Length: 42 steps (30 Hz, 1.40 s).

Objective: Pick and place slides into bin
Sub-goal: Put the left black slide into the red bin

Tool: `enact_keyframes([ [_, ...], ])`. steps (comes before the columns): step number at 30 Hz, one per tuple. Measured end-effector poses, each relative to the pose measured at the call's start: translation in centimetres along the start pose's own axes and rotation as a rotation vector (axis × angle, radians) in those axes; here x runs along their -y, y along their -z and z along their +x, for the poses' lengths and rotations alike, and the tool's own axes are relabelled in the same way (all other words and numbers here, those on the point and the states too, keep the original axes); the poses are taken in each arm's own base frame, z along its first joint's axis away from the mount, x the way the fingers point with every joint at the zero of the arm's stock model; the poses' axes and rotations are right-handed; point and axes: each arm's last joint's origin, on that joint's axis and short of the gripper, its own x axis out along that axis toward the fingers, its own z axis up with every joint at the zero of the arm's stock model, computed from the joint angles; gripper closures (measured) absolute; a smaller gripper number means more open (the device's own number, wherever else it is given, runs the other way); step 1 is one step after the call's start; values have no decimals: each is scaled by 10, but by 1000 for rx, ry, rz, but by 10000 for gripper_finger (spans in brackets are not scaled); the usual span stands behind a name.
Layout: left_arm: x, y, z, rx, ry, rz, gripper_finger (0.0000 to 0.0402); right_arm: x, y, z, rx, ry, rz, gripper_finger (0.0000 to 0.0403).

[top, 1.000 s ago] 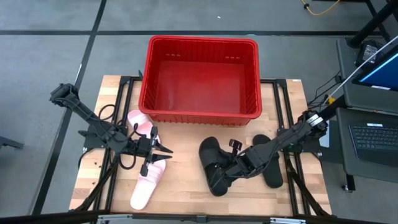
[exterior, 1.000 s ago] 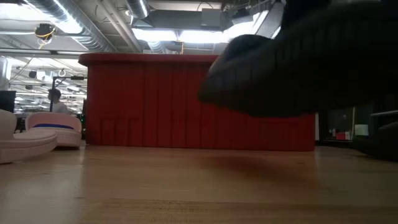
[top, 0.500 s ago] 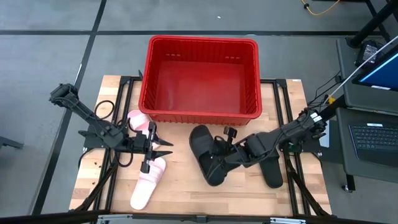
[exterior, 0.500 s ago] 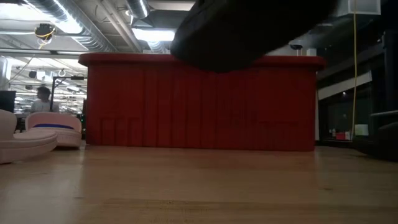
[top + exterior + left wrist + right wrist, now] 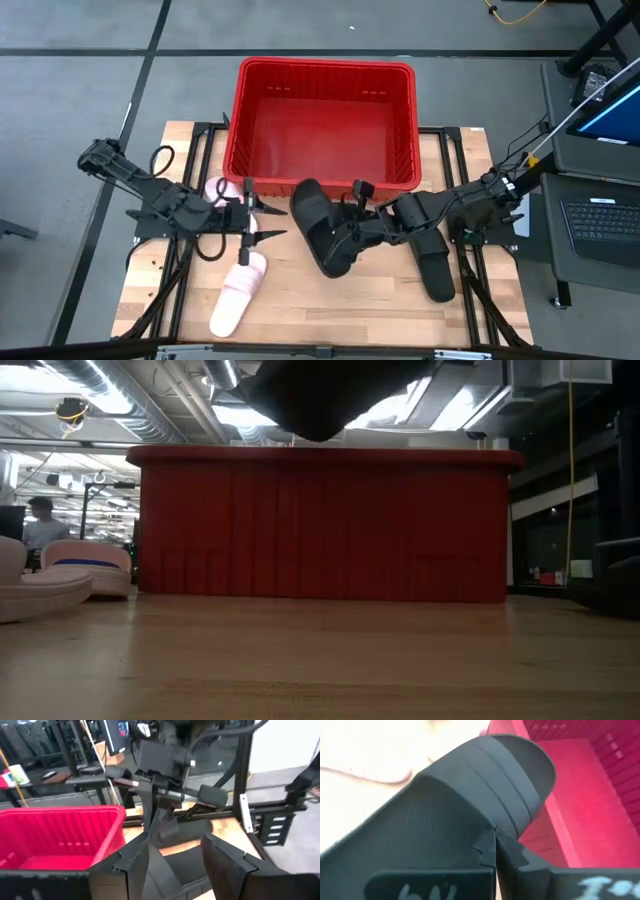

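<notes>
My right gripper [image 5: 352, 224] is shut on a black slide [image 5: 318, 230], held in the air just in front of the red bin [image 5: 320, 125]. In the low view this slide [image 5: 330, 390] hangs high above the table. The second black slide [image 5: 432, 262] lies flat on the table at the right. My left gripper [image 5: 264, 222] is open and empty between the two pale pink slides: one [image 5: 220, 192] lies by the bin's left corner, the other [image 5: 238, 295] near the table's front edge. My right gripper pinches the black slide's side [image 5: 492, 831] between its two fingers [image 5: 517, 855], about mid-length. The fingers come slanting down from the table's right and lie across the slide. The slide is lifted clear of the table and tilted, one end toward the bin.
The bin stands at the table's far edge, its near wall [image 5: 320, 525] close behind the held slide. Bare wood [image 5: 300, 310] lies between the pink and black slides. A person [image 5: 40, 532] shows far off in the room.
My right gripper has risen and gone toward the table's left and far edge, toward the bin, carrying the black slide higher above the table. My left gripper has gone a little toward the far edge, still open.
</notes>
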Motion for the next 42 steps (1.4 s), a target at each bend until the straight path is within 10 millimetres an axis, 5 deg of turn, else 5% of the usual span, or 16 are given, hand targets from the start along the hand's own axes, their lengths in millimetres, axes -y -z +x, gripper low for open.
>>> enact_keyframes([
  [18,5,-20,64,-311,-157,270,229,17,-8,6,10,55,25,403],
  [31,13,-11,87,-388,-228,307,229,18,-9,6,25,77,31,403],
  [42,1,-9,91,-417,-245,301,229,17,-12,6,50,68,51,403],
])
